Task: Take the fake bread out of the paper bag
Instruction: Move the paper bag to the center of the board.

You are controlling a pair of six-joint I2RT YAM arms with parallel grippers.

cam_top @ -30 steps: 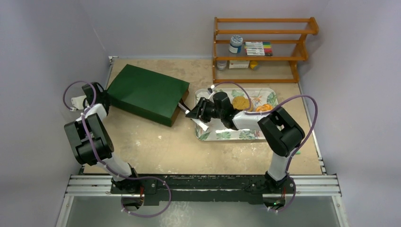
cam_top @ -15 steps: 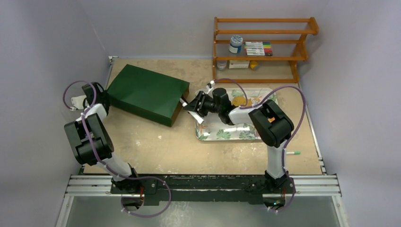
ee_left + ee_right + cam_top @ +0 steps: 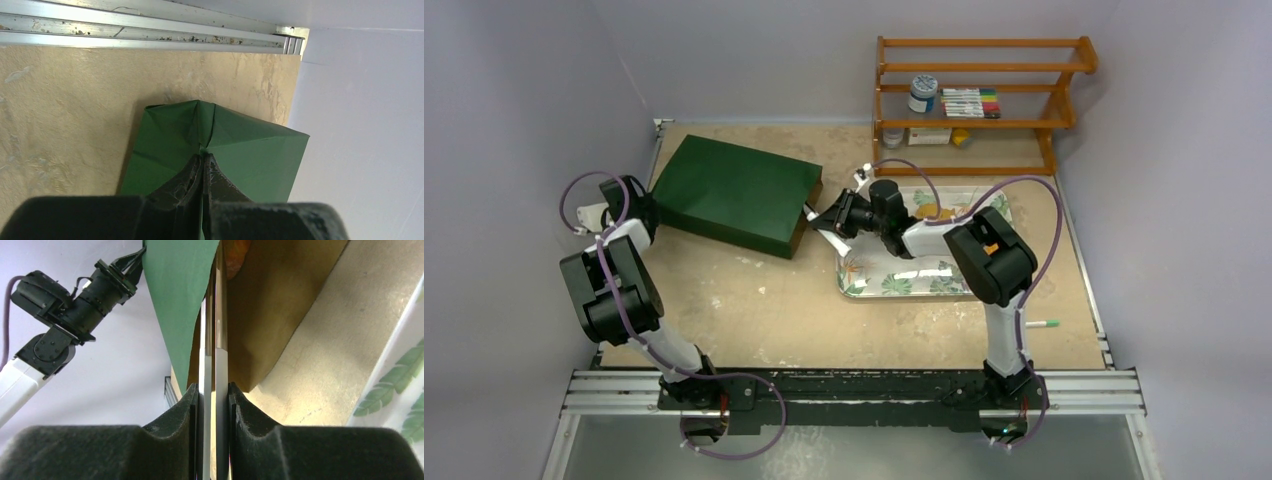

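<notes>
The dark green paper bag [image 3: 734,195] lies on its side at the back left, its mouth facing right. My left gripper [image 3: 639,205] is shut on the folded bottom of the bag [image 3: 240,145]. My right gripper [image 3: 839,215] is shut on a pair of white tongs [image 3: 221,340], whose tips reach into the bag's brown mouth [image 3: 270,305]. An orange bread piece [image 3: 235,255] shows just inside the bag beside the tong tips. A tan-orange bread piece [image 3: 931,212] lies on the leaf-patterned tray [image 3: 924,285], mostly hidden behind the right arm.
A wooden rack [image 3: 979,100] with a jar, markers and small items stands at the back right. A green pen [image 3: 1044,324] lies on the table right of the right arm. The tray's edge [image 3: 400,390] is just right of the bag's mouth.
My right gripper has moved a little back at the bag's mouth, carrying the tongs. The left gripper has kept its hold on the bag's bottom.
</notes>
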